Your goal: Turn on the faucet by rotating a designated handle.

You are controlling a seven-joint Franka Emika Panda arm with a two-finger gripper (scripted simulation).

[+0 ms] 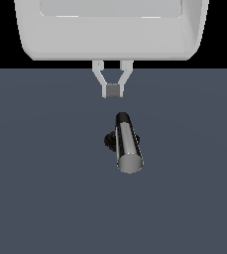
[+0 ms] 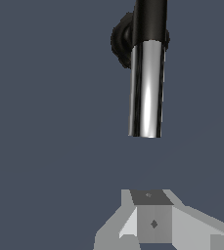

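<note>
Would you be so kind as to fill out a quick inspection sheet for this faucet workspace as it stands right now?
Surface: flat dark blue-grey floor, plain, no marks seen.
Job's things: faucet with its black base partly hidden behind the bar; silver handle whole, its flat round end facing the exterior camera, nothing touching it.
Clutter: nothing seen.
Grippers: gripper hangs in front of the handle's silver flat end, apart from it; the fingertips meet with no gap, holding nothing.
Cables: nothing seen.
Surroundings: black background above the floor; the large white robot body fills the exterior view's top.
</note>
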